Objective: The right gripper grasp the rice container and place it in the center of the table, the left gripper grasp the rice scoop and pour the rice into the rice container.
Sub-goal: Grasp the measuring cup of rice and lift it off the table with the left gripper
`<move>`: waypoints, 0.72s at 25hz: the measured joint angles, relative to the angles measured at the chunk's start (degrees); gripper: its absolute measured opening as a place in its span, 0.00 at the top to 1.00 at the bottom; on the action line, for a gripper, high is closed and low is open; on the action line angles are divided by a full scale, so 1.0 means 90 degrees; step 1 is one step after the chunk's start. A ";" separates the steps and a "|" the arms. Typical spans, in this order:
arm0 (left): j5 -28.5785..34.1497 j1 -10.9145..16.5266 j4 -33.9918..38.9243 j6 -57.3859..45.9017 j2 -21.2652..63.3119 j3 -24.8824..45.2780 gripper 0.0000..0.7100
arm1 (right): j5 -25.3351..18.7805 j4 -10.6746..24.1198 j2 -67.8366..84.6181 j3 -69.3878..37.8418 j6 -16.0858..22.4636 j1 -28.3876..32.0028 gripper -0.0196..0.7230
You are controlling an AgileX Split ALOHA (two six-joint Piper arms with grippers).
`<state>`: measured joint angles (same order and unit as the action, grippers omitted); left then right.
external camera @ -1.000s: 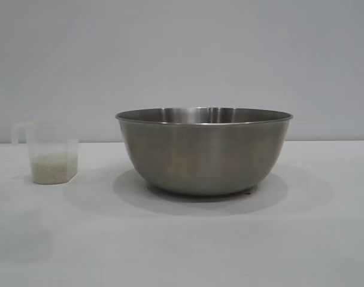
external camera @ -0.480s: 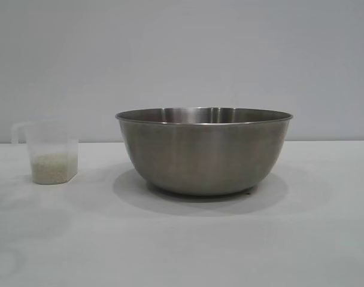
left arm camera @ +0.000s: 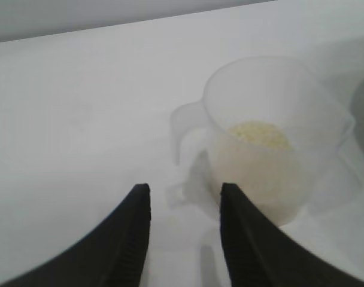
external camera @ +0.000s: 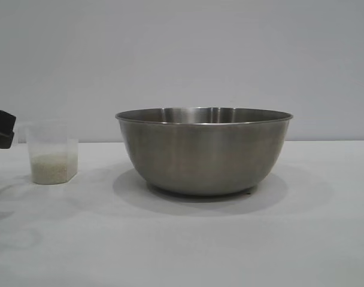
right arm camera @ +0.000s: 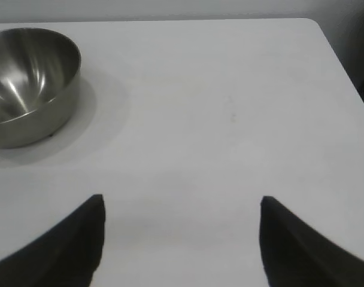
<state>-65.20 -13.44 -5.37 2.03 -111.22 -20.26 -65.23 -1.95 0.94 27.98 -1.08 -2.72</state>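
The rice container, a wide steel bowl, stands in the middle of the table. To its left stands the rice scoop, a clear plastic cup with rice in its bottom. My left gripper pokes in at the left edge, level with the scoop's handle. In the left wrist view this gripper is open and empty; the scoop's loop handle lies just beyond the gap, and the rice shows inside. My right gripper hangs open over bare table, far from the rice container.
A plain grey wall rises behind the table. The table's rounded far corner and its side edge show in the right wrist view. White tabletop stretches in front of and to the right of the bowl.
My left gripper has come into the exterior view from the left edge, up to the scoop's handle, and its shadow has slid over the table. Bowl and scoop have not moved.
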 joint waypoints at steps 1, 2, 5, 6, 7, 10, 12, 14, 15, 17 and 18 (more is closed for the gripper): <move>0.0000 0.0000 -0.0013 0.0000 -0.0027 -0.0015 0.61 | 0.0000 0.0000 0.0000 0.0000 0.0000 0.0000 0.35; 0.0000 0.0000 -0.0013 0.0000 -0.0044 -0.0053 0.61 | 0.0000 0.0000 0.0000 0.0000 0.0000 0.0000 0.35; 0.0000 0.0000 -0.0013 0.0000 -0.0164 -0.0152 0.61 | 0.0000 0.0000 0.0000 0.0000 0.0000 0.0000 0.35; 0.0000 0.0000 -0.0013 0.0000 -0.0191 -0.0185 0.61 | 0.0000 0.0000 0.0000 0.0000 0.0000 0.0000 0.35; 0.0000 0.0000 -0.0013 0.0000 -0.0218 -0.0219 0.61 | 0.0000 0.0000 0.0000 0.0000 0.0000 0.0000 0.35; 0.0000 0.0000 -0.0001 0.0010 -0.0232 -0.0257 0.61 | 0.0000 0.0000 0.0000 0.0000 0.0000 0.0000 0.35; 0.0000 0.0000 -0.0001 0.0010 -0.0248 -0.0302 0.61 | 0.0000 0.0000 0.0000 0.0000 0.0000 0.0000 0.35; 0.0000 0.0000 -0.0012 0.0010 -0.0306 -0.0391 0.61 | 0.0000 0.0000 0.0000 0.0000 0.0000 0.0000 0.35; 0.0000 0.0000 -0.0012 0.0010 -0.0359 -0.0428 0.61 | 0.0000 0.0000 0.0000 0.0000 0.0000 0.0000 0.35; 0.0000 0.0000 -0.0012 0.0010 -0.0469 -0.0536 0.61 | 0.0000 0.0000 0.0000 0.0000 0.0000 0.0000 0.35; 0.0000 0.0000 -0.0012 0.0010 -0.0526 -0.0577 0.61 | 0.0000 0.0000 0.0000 0.0000 0.0000 0.0000 0.35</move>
<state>-65.20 -13.44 -5.48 2.12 -115.95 -25.45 -65.23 -1.95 0.94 27.98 -1.08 -2.72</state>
